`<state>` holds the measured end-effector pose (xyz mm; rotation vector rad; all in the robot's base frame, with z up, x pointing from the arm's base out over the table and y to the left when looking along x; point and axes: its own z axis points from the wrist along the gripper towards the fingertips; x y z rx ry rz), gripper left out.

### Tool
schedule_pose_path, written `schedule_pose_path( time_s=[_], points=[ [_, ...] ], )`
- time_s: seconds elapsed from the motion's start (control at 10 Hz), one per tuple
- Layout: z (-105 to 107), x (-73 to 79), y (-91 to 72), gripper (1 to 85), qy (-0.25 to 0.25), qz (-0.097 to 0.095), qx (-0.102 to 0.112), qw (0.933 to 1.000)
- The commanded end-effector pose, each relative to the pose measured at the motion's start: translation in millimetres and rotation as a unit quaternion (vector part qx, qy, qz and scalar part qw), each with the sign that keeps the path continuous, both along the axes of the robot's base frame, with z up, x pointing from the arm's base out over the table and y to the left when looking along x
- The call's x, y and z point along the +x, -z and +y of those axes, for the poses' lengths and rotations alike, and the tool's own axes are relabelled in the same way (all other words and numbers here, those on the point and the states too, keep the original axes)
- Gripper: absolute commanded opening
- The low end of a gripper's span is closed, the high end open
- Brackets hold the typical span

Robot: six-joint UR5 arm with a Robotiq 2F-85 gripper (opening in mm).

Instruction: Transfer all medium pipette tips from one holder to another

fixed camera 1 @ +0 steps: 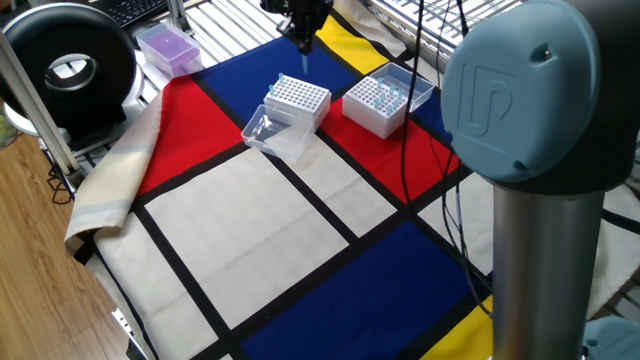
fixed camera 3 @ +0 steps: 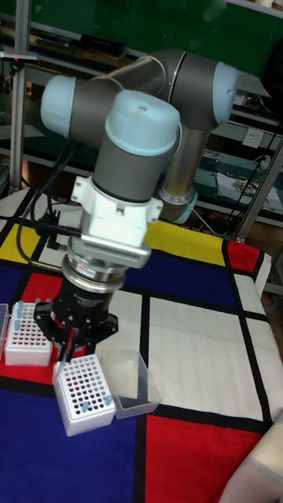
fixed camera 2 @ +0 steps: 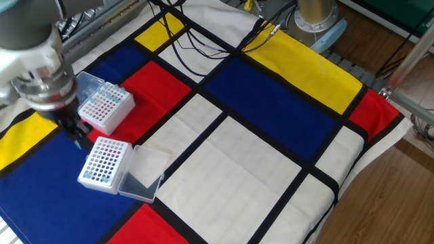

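Observation:
Two white perforated holders stand on the chequered cloth. One holder (fixed camera 1: 297, 97) (fixed camera 2: 103, 163) (fixed camera 3: 85, 391) has its clear lid (fixed camera 1: 272, 135) folded open beside it and shows a few pale-blue medium pipette tips (fixed camera 3: 82, 406). The other holder (fixed camera 1: 378, 102) (fixed camera 2: 106, 108) (fixed camera 3: 27, 334) carries several tips (fixed camera 2: 102, 89) along one side. My gripper (fixed camera 1: 304, 35) (fixed camera 2: 74, 133) (fixed camera 3: 72, 339) hangs above the cloth between the two holders, its fingers shut on one slender pale tip (fixed camera 1: 305, 58) that points down.
A purple-lidded box (fixed camera 1: 168, 45) and a black round device (fixed camera 1: 68, 68) sit at the far left edge in one fixed view. Cables (fixed camera 2: 203, 41) trail over the yellow and blue squares. The arm's grey column (fixed camera 1: 540, 250) blocks the right foreground.

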<state>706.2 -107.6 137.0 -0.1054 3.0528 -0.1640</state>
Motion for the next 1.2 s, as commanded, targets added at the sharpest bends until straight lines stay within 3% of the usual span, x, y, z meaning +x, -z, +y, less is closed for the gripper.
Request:
schedule_pose_path(
  time_s=[0.0,0.2,0.7,1.1],
  points=[
    [-28,-19.1,-5.6,1.7,0.012,0.003,-0.003,0.9999],
    [-39,-34.3,-4.7,1.7,0.017,0.004,0.004,0.9998],
    [-72,-50.4,8.1,1.3,0.007,0.012,0.026,0.9996],
    [-89,-66.1,16.1,1.3,0.019,0.025,0.028,0.9991]
  ],
)
